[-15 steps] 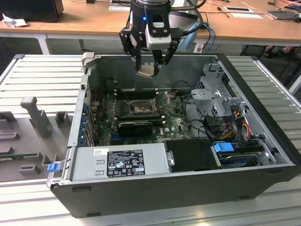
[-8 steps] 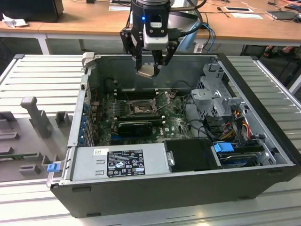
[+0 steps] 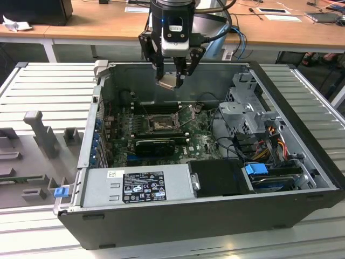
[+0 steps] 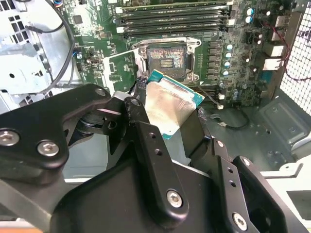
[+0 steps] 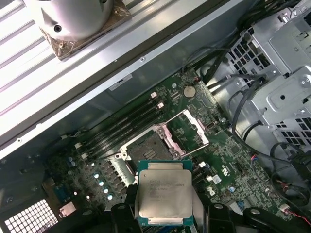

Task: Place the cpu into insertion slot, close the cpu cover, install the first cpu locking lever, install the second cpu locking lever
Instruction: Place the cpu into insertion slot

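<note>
In the exterior view the hand hangs over the open computer case, near its far wall. It is pinching the cpu well above the motherboard. The insertion slot lies bare below, with the cpu cover raised.

The second wrist view adds the grip itself. The black fingers clamp opposite edges of the tilted cpu, and the slot's dark contacts lie beyond.

In the first wrist view the cpu's metal top faces the camera, and the cover's frame stands open beside the slot.
</note>
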Available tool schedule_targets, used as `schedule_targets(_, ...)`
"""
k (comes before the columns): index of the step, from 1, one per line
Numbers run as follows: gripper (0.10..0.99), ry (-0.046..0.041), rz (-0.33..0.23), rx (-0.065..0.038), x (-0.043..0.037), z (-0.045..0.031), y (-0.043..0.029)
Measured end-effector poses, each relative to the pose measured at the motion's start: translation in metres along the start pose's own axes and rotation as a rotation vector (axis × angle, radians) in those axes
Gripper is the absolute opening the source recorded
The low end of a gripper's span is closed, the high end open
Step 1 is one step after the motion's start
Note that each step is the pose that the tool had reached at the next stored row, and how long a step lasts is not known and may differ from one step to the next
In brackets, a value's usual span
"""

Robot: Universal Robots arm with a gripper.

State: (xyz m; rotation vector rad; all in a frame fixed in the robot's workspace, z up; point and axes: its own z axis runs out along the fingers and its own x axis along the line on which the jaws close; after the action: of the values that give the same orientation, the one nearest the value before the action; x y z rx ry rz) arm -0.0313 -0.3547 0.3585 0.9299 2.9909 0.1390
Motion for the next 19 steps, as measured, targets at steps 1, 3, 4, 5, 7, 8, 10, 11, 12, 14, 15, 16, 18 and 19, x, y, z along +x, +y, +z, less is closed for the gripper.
schedule_targets(1,0.525,-0.0010,0.013,0.000,0.0000,0.0000,0.0000)
schedule_targets(3,0.525,-0.0025,0.029,-0.001,0.0000,0.0000,0.0000)
schedule_targets(4,0.525,-0.0036,0.042,-0.001,0.0000,0.0000,0.0000)
schedule_targets(5,0.525,-0.0043,0.050,-0.001,0.0000,0.0000,0.0000)
schedule_targets(7,0.525,-0.0055,0.064,-0.001,0.0001,0.0000,0.0000)
schedule_targets(8,0.525,-0.0059,0.069,-0.001,0.0000,0.0000,0.0000)
schedule_targets(10,0.525,-0.0071,0.082,-0.002,0.0001,0.0000,0.0000)
schedule_targets(11,0.525,-0.0075,0.087,-0.002,0.0001,0.0000,0.0000)
schedule_targets(12,0.525,-0.0081,0.094,-0.002,0.0001,0.0000,0.0000)
schedule_targets(14,0.525,-0.0090,0.104,-0.002,0.0001,0.0000,0.0000)
schedule_targets(15,0.525,-0.0093,0.108,-0.002,0.0001,0.0000,0.0000)
schedule_targets(16,0.525,-0.0096,0.112,-0.002,0.0000,0.0000,0.0000)
schedule_targets(18,0.525,-0.0104,0.121,-0.002,0.0001,0.0000,0.0000)
schedule_targets(19,0.525,-0.0108,0.125,-0.002,0.0001,0.0000,0.0000)
